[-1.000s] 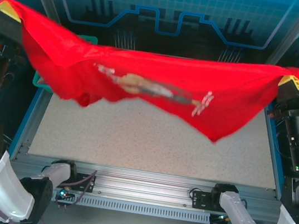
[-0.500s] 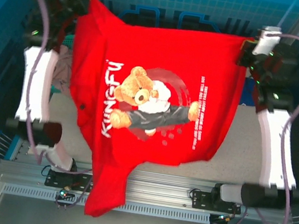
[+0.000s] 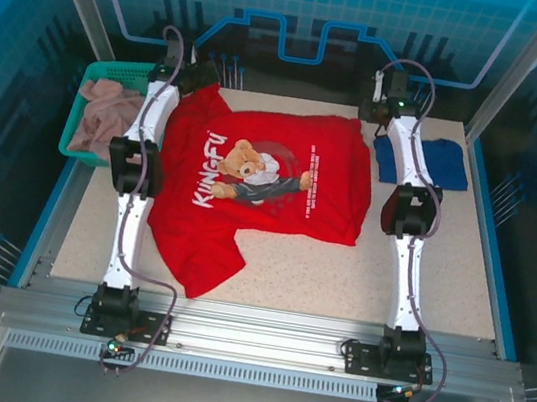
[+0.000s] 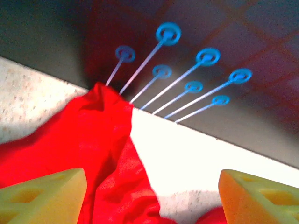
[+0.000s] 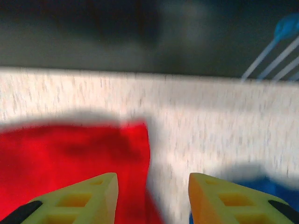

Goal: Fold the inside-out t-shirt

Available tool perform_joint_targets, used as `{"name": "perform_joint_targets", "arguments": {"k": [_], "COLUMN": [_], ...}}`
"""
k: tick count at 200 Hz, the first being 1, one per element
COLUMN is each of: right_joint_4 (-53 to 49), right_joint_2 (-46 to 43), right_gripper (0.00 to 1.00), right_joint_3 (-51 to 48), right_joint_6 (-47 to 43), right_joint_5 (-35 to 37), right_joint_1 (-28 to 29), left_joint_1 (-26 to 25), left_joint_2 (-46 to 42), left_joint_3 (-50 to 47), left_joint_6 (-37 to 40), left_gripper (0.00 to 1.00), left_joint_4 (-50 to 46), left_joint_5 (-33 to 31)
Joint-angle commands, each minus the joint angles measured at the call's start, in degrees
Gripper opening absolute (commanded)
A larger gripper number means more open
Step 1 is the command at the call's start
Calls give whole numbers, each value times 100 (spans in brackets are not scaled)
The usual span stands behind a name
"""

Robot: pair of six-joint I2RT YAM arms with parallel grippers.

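1. The inside-out t-shirt (image 3: 282, 178) lies spread on the table (image 3: 357, 285), centre to upper centre of the overhead frame, with the bear print facing up. Its body is largely flat. One part trails toward the lower left of the cloth and is rumpled there.
2. The left gripper (image 3: 199, 77) sits at the shirt's upper-left corner by the far table edge. In the left wrist view its jaws stand wide apart, with red cloth on the table between them and nothing pinched.
3. The right gripper (image 3: 379, 104) sits at the shirt's upper-right corner. In the right wrist view its jaws are likewise released, with the red corner beneath one fingertip (image 5: 79, 200).
4. Bystanders: a dark blue t-shirt (image 3: 436, 160) lies just right of the red one. A pale garment (image 3: 99, 115) lies in the green basket (image 3: 116, 69) at upper left.
5. Judgement: the lay-out step appears complete and no fold has yet been made.
6. Next move calls for smoothing the trailing lower-left part, then pinching one side edge at two points and carrying it across. The blue shirt must be kept clear.
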Motion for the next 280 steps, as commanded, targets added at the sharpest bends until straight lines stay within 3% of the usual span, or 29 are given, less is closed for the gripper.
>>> {"name": "perform_joint_targets", "arguments": {"k": [1, 19, 44, 75, 103, 139, 175, 194, 222, 244, 260, 280], "right_joint_4": [-1204, -147, 259, 534, 1016, 1462, 1241, 1235, 1061, 904, 707, 445], "right_joint_2": [-1663, -3668, -5539, -6377, -6152, -5461, -5241, -5224, -5215, -5234, -5244, -5180], "right_gripper": [44, 47, 49, 53, 52, 47, 25, 14, 9, 8, 8, 8], "right_joint_3": [-1236, -4612, -7580, -9312, -9941, -9853, -9710, -9612, -9321, -9154, -9033, -8823], "right_joint_6": [21, 241, 682, 1348, 1691, 1865, 1763, 1685, 1382, 1139, 983, 805], "right_joint_5": [133, 87, 228, 364, 510, 279, 717, 465, 373, 230, 304, 892], "right_joint_1": [346, 653, 1068, 1505, 1549, 1544, 1399, 1244, 1154, 1016, 905, 775], "left_joint_1": [-91, -216, -510, -1102, -2140, -3428, -4596, -4827, -4906, -4898, -4894, -4859], "left_joint_2": [-1835, -3130, -4713, -6465, -7154, -6235, -5011, -4222, -3177, -2631, -2487, -2514], "left_joint_3": [-1099, -3092, -5531, -8372, -9594, -9516, -8935, -8361, -7489, -6995, -6929, -7128], "left_joint_6": [-324, -736, -1215, -1597, -928, 422, 2421, 2976, 3351, 3398, 3394, 3260], "left_gripper": [79, 81, 82, 82, 83, 82, 81, 79, 74, 61, 44, 15], "left_joint_4": [524, 1308, 1868, 2544, 2214, 3009, 3475, 3507, 3237, 2928, 2814, 2829], "left_joint_5": [76, 391, 731, 860, 530, 507, -206, -138, -590, -951, -1031, -843]}}
